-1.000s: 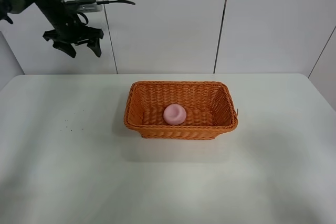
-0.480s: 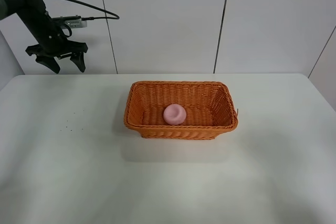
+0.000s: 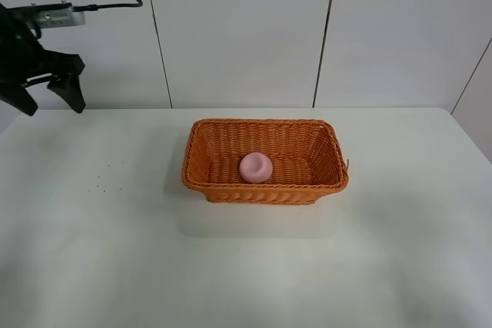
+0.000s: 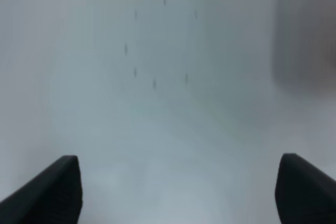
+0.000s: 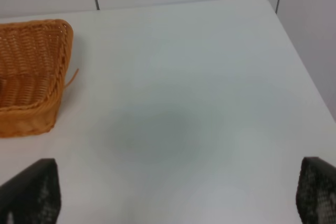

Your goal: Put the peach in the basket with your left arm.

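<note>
Since the earlier frame, left gripper has swung farther left, to the view's edge, fingers spread and holding nothing.

Peach rests dimple-up on the floor of the basket; basket's long axis runs left–right across the white table. Left arm is cut off by the frame; its wrist view is blurred, showing only two parted fingertips over the table. Right gripper shows only two wide-set finger corners, open; the basket is partly cropped there.

A lab: bare white table, plain panelled wall.
</note>
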